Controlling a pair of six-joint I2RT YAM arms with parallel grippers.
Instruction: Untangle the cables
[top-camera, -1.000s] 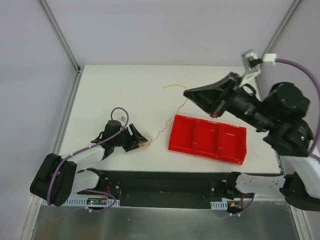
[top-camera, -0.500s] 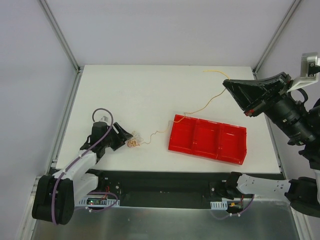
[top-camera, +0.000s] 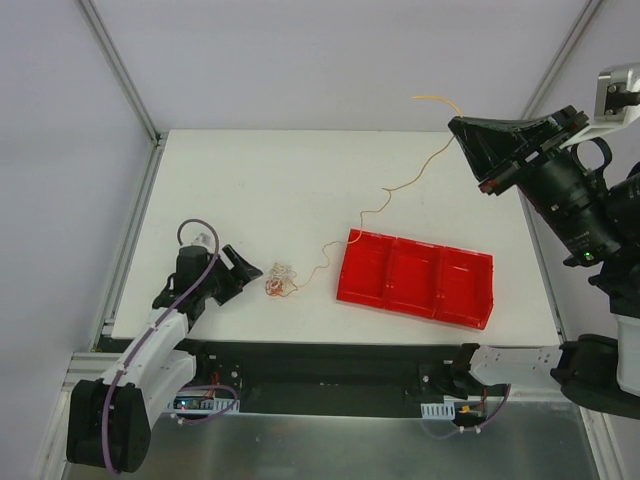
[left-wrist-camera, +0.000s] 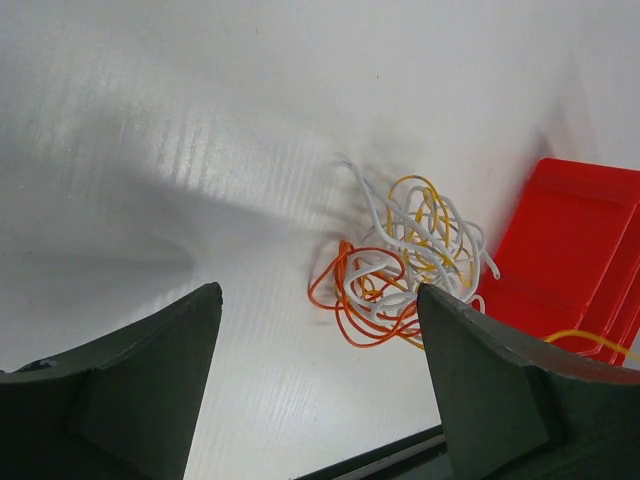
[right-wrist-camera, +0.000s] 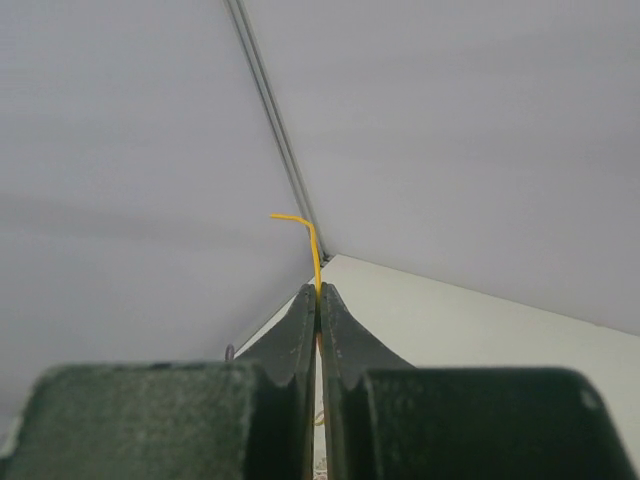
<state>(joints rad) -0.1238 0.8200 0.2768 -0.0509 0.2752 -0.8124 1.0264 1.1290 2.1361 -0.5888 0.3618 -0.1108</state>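
Two grippers share the job. The right gripper (right-wrist-camera: 319, 293) has its jaws pressed together on the end of one yellow cable (top-camera: 400, 186) and holds it high, so the strand runs from the jaws down to the tangle (left-wrist-camera: 400, 265), probably to draw it free. The left gripper (top-camera: 246, 277) has its jaws wide apart. The tangle lies untouched just ahead of them, before the red tray (top-camera: 415, 280). I judge this gripper is ready to pin it.
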